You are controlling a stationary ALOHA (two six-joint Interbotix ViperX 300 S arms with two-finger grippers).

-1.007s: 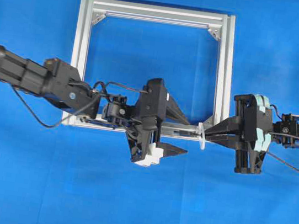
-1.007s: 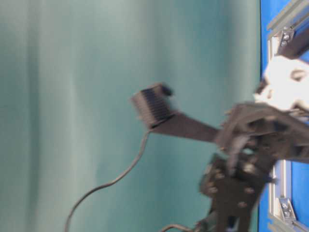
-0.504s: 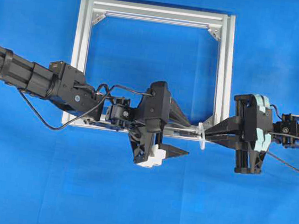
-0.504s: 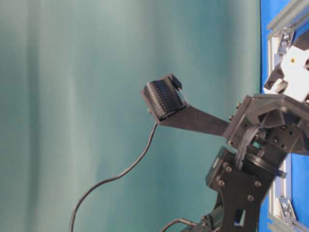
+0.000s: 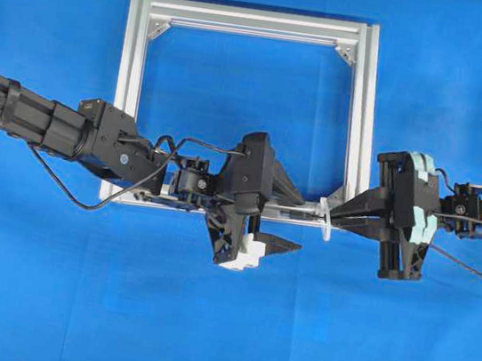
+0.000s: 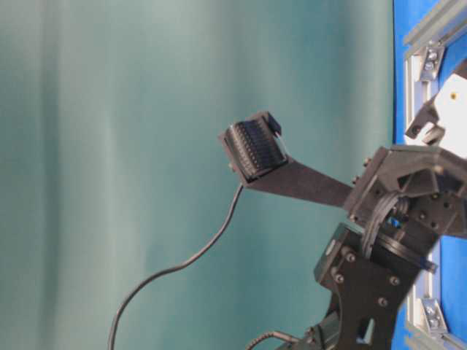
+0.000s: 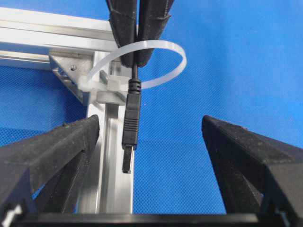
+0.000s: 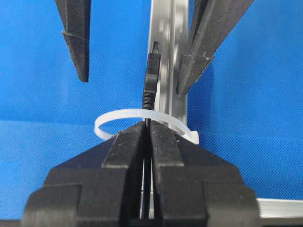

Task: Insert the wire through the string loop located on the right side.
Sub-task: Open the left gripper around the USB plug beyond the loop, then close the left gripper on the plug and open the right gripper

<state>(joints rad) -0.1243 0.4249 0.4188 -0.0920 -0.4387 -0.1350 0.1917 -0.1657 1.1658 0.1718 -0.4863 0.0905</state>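
Note:
In the left wrist view the white string loop (image 7: 176, 51) stands on the frame's corner. The wire's black plug (image 7: 130, 125) comes through it toward me. My right gripper (image 8: 147, 126) is shut on the wire just behind the loop (image 8: 112, 118), with the plug (image 8: 151, 71) sticking out past the band. My left gripper (image 7: 150, 125) is open, its fingers on either side of the plug and apart from it, the plug nearer the left-hand finger. From overhead, both grippers meet at the frame's lower right corner, left gripper (image 5: 294, 217) facing right gripper (image 5: 336, 216).
The square aluminium frame (image 5: 129, 84) lies on the blue cloth, with silver brackets in its corners. The left arm reaches across the frame's bottom rail. In the table-level view a ribbed wrist camera (image 6: 255, 149) and a thin black cable (image 6: 175, 270) hang before a teal backdrop.
The left gripper has dipped slightly and then settled. The right gripper has held still with the wire.

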